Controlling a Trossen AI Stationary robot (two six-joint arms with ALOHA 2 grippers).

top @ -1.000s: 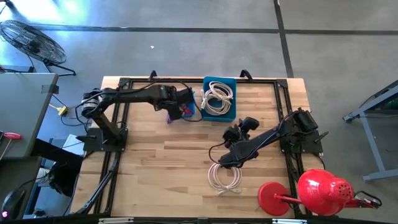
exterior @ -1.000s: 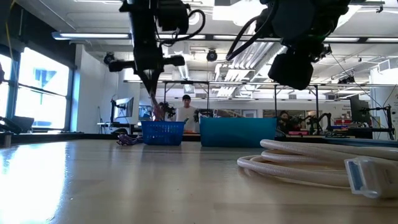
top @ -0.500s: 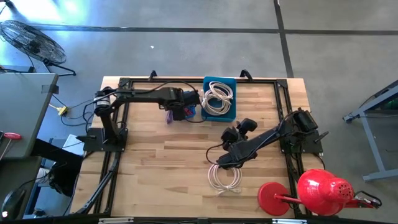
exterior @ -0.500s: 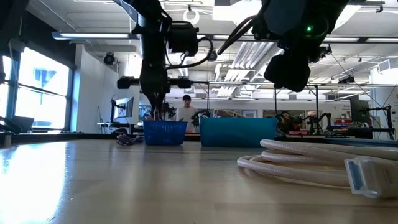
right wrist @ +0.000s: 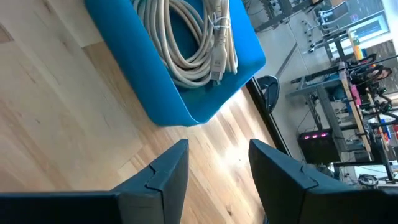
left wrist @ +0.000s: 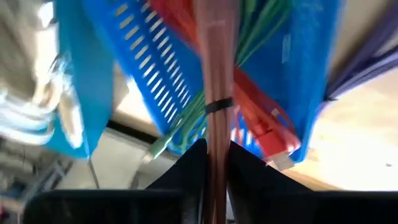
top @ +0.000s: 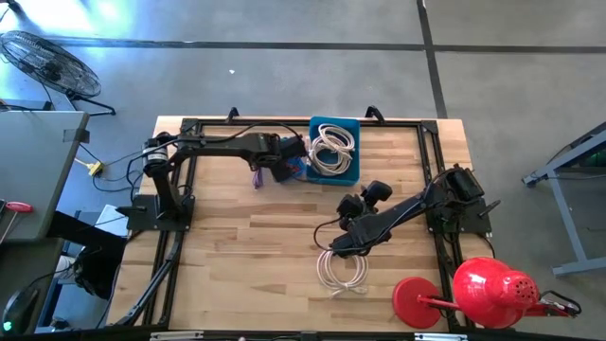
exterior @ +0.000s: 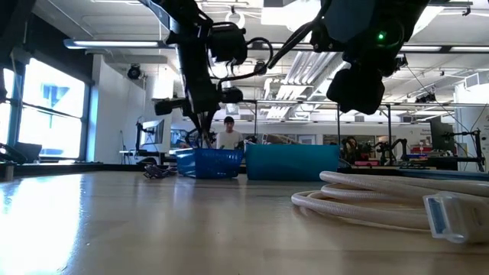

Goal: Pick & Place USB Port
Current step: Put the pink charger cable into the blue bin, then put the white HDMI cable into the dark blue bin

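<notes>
You're in the placing half of this one: your left gripper [top: 284, 163] is up by the far edge of the worktop, right over the small slotted blue basket [exterior: 205, 163], and in the left wrist view its fingers are pinched tight on a bundled pinkish USB cable [left wrist: 214, 93] that hangs straight down into the basket among the red and green cables [left wrist: 261, 121] already in there. So the task's thing is in the jaws, partly down in the basket, not yet let go. Next move, I'd say, is just to ease it a bit lower so the bundle sits inside the basket walls, then open up and lift clear without dragging the neighbours out; the basket looks upright in the low view, so watch you don't tip it. Your right gripper [top: 352, 205] is parked near the middle of the worktop with its jaws standing apart and nothing in them, looking toward the teal bin [top: 334, 173] with the white cable coil [right wrist: 193, 43] inside, just beside the basket. Another white cable coil [top: 343, 271] lies nearer the front edge, and a red lamp [top: 473, 292] sits at the front right corner. The worktop [top: 246, 237] is pale wood strips with a black frame round it. Room-wise, it's a concrete floor with a fan [top: 43, 64] off the far left corner, and the low view shows a person [exterior: 227, 134] way back among benches and monitors.
</notes>
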